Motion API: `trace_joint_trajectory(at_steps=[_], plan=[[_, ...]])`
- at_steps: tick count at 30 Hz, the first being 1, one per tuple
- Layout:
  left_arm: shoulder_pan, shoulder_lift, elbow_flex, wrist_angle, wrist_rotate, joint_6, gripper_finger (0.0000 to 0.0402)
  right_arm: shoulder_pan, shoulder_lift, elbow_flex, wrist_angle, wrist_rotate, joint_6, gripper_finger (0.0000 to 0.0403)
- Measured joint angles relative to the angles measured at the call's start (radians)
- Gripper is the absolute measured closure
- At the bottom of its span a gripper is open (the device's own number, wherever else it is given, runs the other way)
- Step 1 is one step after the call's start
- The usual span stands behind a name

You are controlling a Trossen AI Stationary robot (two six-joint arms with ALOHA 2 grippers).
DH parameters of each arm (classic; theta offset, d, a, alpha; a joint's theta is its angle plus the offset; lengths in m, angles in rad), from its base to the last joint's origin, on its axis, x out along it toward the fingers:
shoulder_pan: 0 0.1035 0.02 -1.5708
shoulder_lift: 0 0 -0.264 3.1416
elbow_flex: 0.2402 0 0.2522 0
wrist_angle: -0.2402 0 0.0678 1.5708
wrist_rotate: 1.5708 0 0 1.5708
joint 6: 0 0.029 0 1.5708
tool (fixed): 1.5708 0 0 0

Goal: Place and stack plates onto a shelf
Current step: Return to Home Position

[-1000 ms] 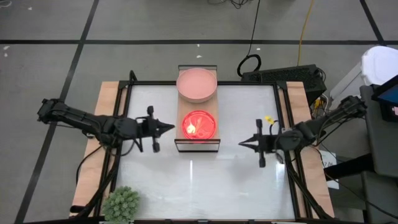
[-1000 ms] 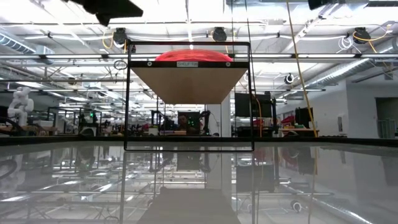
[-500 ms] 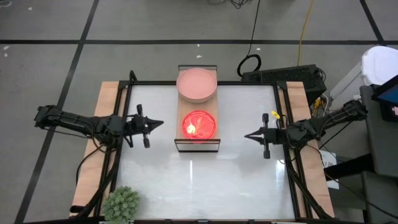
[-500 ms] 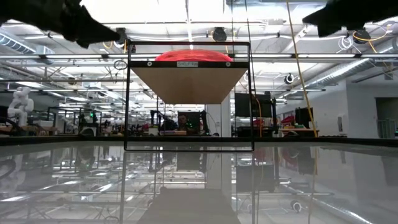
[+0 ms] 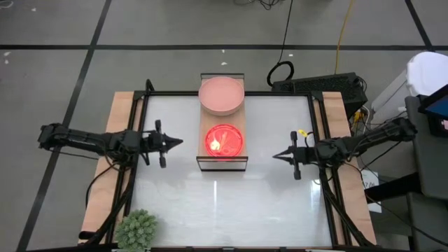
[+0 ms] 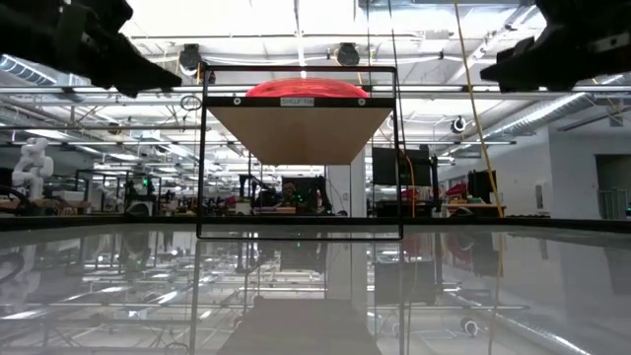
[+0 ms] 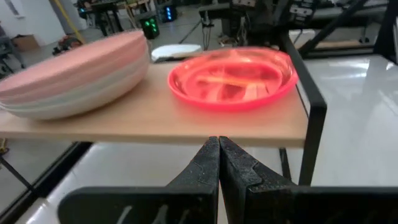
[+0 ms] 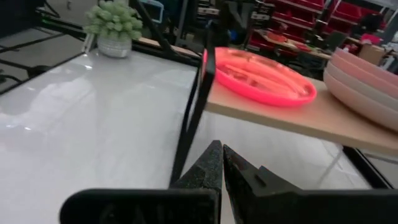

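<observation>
Stacking looks finished. Every plate in view sits on the shelf (image 5: 204,133). The large plates (image 5: 221,95) are piled at its far end, dusty pink on top, and the small hot pink and orange plates (image 5: 224,141) lie at its near end. The left gripper (image 5: 178,142) and right gripper (image 5: 275,155) hang over the bench (image 5: 224,210) on either side of the shelf, apart from it, jaws pressed together and empty. By that, only parking the arms is left.
</observation>
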Motion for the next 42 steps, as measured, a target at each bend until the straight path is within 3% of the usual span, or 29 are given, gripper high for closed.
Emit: trace_joint_trajectory(at_steps=[7,11,20,25,30,35,42], plan=[[0.038,-0.004,-0.035,-0.003,0.025,-0.006,0.0398,-0.042,-0.036,-0.053,0.005,-0.002,0.003,0.0403],[0.064,-0.005,-0.050,0.002,0.026,-0.009,0.0398,-0.067,-0.049,-0.071,0.005,-0.055,0.004,0.0403],[0.097,-0.006,-0.077,0.028,0.143,-0.007,0.0398,-0.114,-0.050,-0.113,0.011,-0.079,0.010,0.0403],[0.097,-0.006,-0.077,0.028,0.150,-0.005,0.0398,-0.131,-0.050,-0.149,0.056,-0.083,0.012,0.0403],[0.097,-0.006,-0.077,0.018,0.153,-0.008,0.0399,-0.154,-0.069,-0.172,0.086,-0.183,0.012,0.0403],[0.097,-0.017,-0.077,0.011,0.218,-0.004,0.0399,-0.177,-0.113,-0.199,0.078,-0.189,0.020,0.0403],[0.097,-0.059,-0.077,-0.017,0.217,-0.003,0.0399,-0.222,-0.159,-0.215,0.074,-0.264,0.038,0.0403]])
